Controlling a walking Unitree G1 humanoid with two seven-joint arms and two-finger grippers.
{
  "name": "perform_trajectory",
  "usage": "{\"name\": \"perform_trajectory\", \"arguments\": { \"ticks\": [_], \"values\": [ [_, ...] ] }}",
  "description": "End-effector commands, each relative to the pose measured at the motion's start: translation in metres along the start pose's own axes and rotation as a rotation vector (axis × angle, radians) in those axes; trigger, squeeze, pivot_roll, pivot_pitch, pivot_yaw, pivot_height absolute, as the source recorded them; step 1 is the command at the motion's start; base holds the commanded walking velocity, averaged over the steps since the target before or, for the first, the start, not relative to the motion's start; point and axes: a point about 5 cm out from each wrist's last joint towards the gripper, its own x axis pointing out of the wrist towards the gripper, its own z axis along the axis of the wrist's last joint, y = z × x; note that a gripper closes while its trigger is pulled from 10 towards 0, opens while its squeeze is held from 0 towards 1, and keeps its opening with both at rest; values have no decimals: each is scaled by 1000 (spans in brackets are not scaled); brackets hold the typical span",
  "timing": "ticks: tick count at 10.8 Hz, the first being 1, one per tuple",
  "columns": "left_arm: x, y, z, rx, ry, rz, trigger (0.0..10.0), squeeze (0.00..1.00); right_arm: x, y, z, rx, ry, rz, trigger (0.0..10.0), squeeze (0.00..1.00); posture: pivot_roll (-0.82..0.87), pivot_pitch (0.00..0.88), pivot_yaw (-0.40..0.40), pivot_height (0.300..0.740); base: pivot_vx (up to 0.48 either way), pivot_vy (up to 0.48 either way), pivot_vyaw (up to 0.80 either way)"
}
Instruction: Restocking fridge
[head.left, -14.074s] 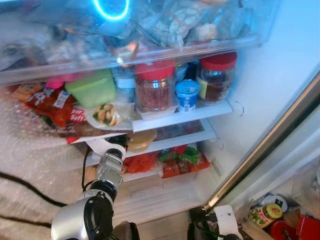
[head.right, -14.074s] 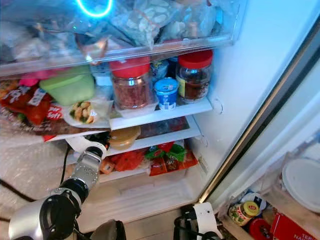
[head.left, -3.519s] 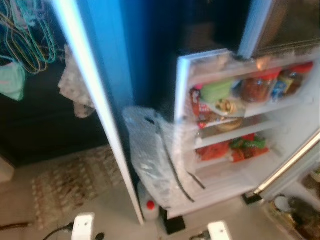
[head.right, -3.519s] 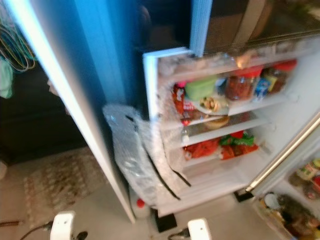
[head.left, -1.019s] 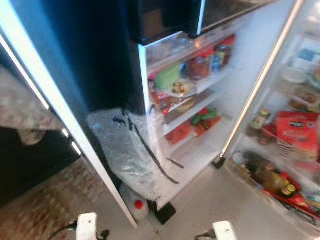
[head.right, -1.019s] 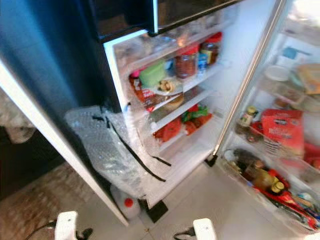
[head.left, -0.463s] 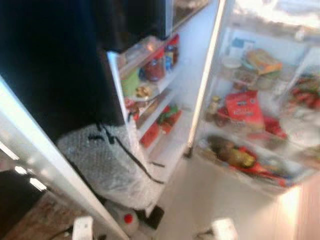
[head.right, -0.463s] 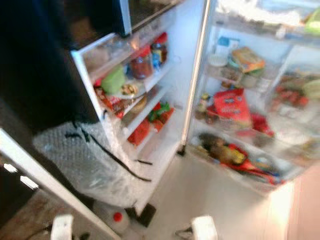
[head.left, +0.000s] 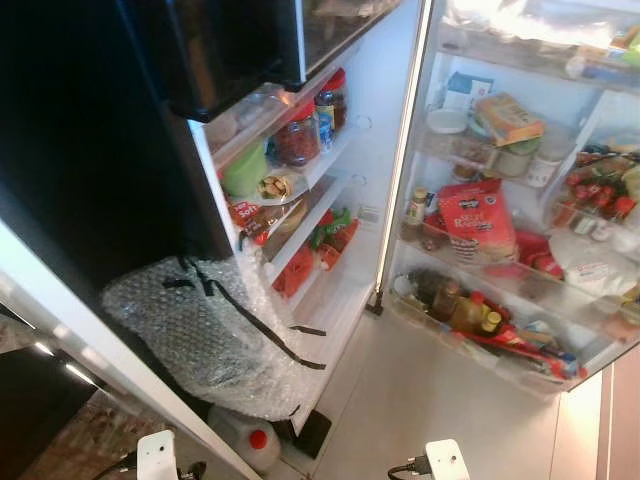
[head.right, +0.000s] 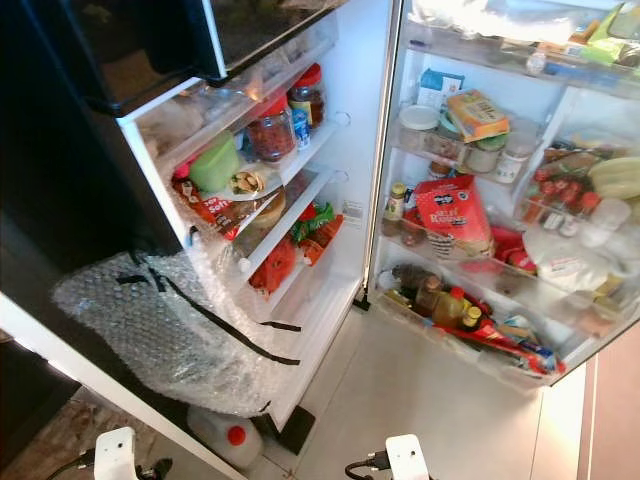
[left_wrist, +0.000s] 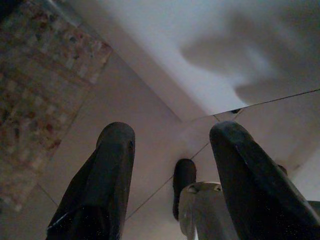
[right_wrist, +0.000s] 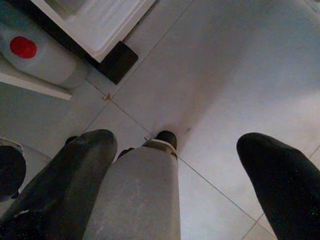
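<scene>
The fridge stands open, its door swung out to the robot's right and the main compartment on the left. On the main compartment's upper shelf, two red-lidded jars sit toward the inner edge beside a small blue-labelled tub, with a green container toward the outer edge. A sheet of bubble wrap hangs over the lower front of the main body's side, and a white jug with a red cap stands on the tiled floor under it. On the door, a red bag leans on the middle shelf, and bottles lie in the bottom shelf. The left gripper hangs over the floor with its fingers spread and empty. The right gripper is likewise released, above the tiles near the jug.
</scene>
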Motion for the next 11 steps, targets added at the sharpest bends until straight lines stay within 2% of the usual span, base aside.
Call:
{"name": "perform_trajectory", "arguments": {
  "ticks": [1, 4, 8, 11],
  "values": [
    [-2, 11, -4, -16, 22, 38, 10000, 0, -1, 4, -8, 12, 28, 11, 10000, 0, -101, 28, 79, 740, 0, 0, 0],
    [-2, 14, -6, -40, 32, 49, 10000, 0, -1, 4, -8, 13, 30, 11, 10000, 0, -99, 28, 78, 740, 0, 0, 0],
    [-3, 13, -6, -31, 30, 39, 10000, 0, -1, 5, -8, 13, 30, 12, 10000, 0, -98, 30, 78, 740, -392, 0, 0],
    [-3, 13, -7, -18, 34, 40, 10000, 0, -1, 5, -9, 13, 33, 12, 10000, 0, -98, 25, 81, 740, 0, 0, 0]
  ]
}}
